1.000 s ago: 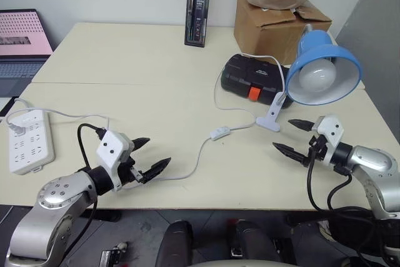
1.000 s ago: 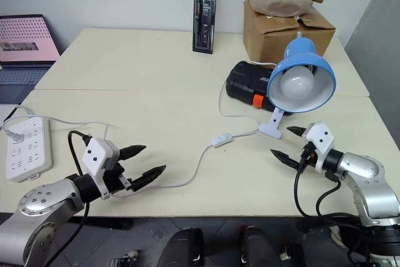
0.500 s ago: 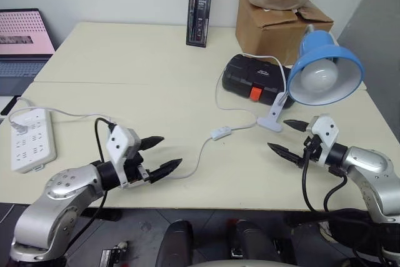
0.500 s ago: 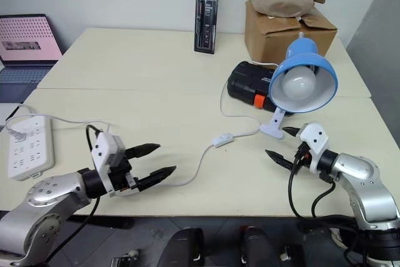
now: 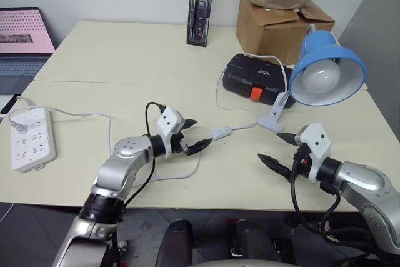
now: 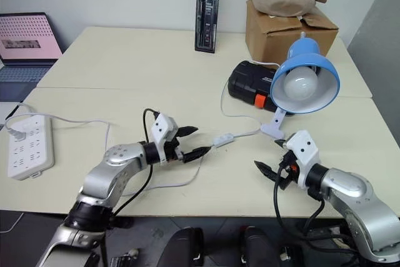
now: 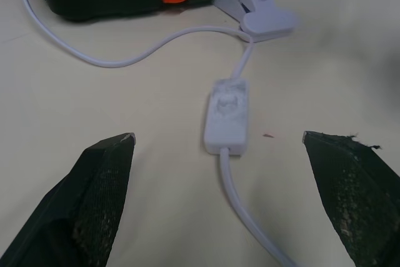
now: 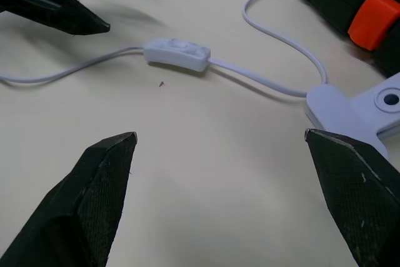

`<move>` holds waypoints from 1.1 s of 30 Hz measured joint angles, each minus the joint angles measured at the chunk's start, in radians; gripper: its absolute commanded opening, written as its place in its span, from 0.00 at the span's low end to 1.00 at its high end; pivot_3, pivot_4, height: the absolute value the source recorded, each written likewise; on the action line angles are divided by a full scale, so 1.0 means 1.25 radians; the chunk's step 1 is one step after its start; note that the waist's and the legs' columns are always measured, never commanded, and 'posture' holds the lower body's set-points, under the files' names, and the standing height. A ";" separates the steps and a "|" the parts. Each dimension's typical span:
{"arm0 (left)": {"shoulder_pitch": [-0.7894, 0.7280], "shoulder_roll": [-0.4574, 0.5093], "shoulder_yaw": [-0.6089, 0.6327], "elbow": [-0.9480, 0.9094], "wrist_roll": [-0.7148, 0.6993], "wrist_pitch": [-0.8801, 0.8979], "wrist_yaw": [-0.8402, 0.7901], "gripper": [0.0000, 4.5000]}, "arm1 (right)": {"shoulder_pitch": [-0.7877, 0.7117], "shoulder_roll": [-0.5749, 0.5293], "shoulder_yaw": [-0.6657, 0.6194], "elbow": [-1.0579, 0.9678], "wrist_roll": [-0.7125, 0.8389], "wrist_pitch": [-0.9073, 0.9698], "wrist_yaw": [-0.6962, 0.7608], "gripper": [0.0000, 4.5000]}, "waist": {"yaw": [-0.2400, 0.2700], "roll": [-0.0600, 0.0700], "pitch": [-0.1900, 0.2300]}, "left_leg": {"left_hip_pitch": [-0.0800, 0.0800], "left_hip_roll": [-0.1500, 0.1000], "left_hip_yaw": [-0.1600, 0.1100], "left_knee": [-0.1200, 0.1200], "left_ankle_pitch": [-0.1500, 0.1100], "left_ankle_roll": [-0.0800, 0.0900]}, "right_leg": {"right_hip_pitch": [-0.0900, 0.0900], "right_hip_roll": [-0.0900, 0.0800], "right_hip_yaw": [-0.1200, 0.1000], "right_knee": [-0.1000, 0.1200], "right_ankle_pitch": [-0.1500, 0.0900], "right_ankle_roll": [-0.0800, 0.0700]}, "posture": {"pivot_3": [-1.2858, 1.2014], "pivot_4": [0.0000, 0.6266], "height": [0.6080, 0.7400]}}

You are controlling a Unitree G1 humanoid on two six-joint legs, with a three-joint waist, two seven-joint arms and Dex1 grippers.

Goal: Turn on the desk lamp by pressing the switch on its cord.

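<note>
One small white switch [image 5: 219, 133] lies flat on the cream tabletop [image 5: 125, 60], partway along the thin white cord [image 5: 195, 168] that runs to the clip base of the desk lamp [image 5: 325, 70]. The left gripper [image 5: 195, 134] sits just beside the switch, its black fingers [image 5: 201, 146] spread wide and not touching it. The left wrist view shows the rocker on the switch's top face between the two parted fingertips (the head views give no such detail). The right gripper [image 5: 276, 148] hangs near the lamp's clip, fingers likewise spread, holding nothing; its wrist view takes in the switch, the clip and the left gripper's tips across from it. Behind the lamp a black case [image 5: 256, 77] with an orange latch lies closed. Farther back stands a cardboard box [image 5: 275, 23], flaps open, with a beige cloth heaped on top; its contents cannot be seen. A white power strip [image 5: 28, 142] rests at the tabletop's left edge.
</note>
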 measured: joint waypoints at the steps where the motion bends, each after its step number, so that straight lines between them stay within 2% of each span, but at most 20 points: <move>1: -0.013 -0.009 -0.005 0.024 0.002 0.000 -0.010 0.99 | 0.006 0.000 -0.002 -0.009 0.000 0.006 -0.006 1.00 | 0.000 0.000 0.000 | 0.000 0.000 0.000 0.000 0.000 0.000 | 0.000 0.000 0.000 0.000 0.000 0.000 | 0.52 0.24 1.00; 7: -0.084 -0.050 -0.030 0.161 0.024 -0.010 -0.068 0.99 | 0.025 0.005 -0.007 -0.059 0.009 0.033 -0.036 1.00 | -0.001 0.000 0.000 | -0.001 0.000 -0.001 0.001 0.000 0.000 | 0.000 0.000 -0.001 0.000 0.000 0.001 | 0.52 0.24 1.00; 11: -0.097 -0.065 -0.031 0.200 0.045 -0.035 -0.086 0.99 | 0.029 0.010 -0.009 -0.074 0.016 0.047 -0.050 1.00 | -0.002 0.000 0.000 | -0.001 0.000 -0.001 0.001 0.000 0.000 | 0.000 0.000 -0.001 0.000 0.000 0.001 | 0.52 0.24 1.00; 17: -0.118 -0.085 -0.050 0.243 0.083 -0.088 -0.114 0.76 | 0.025 0.015 -0.009 -0.085 0.031 0.062 -0.066 1.00 | -0.001 -0.001 0.000 | -0.001 0.000 -0.002 0.002 0.000 0.000 | 0.000 0.000 -0.001 0.000 0.001 0.001 | 0.52 0.24 1.00; 28: -0.114 -0.092 -0.066 0.246 0.125 -0.124 -0.130 0.25 | 0.015 0.015 -0.008 -0.085 0.033 0.069 -0.072 1.00 | -0.002 -0.001 0.000 | -0.001 0.000 -0.002 0.002 0.000 0.000 | 0.000 0.000 -0.001 0.000 0.001 0.001 | 0.52 0.24 1.00; 33: -0.112 -0.092 -0.066 0.246 0.136 -0.139 -0.132 0.24 | -0.002 0.032 -0.008 -0.085 0.034 0.073 -0.087 1.00 | -0.002 -0.001 0.000 | -0.001 0.000 -0.002 0.002 0.000 0.000 | 0.000 0.000 -0.001 0.000 0.001 0.001 | 0.52 0.24 1.00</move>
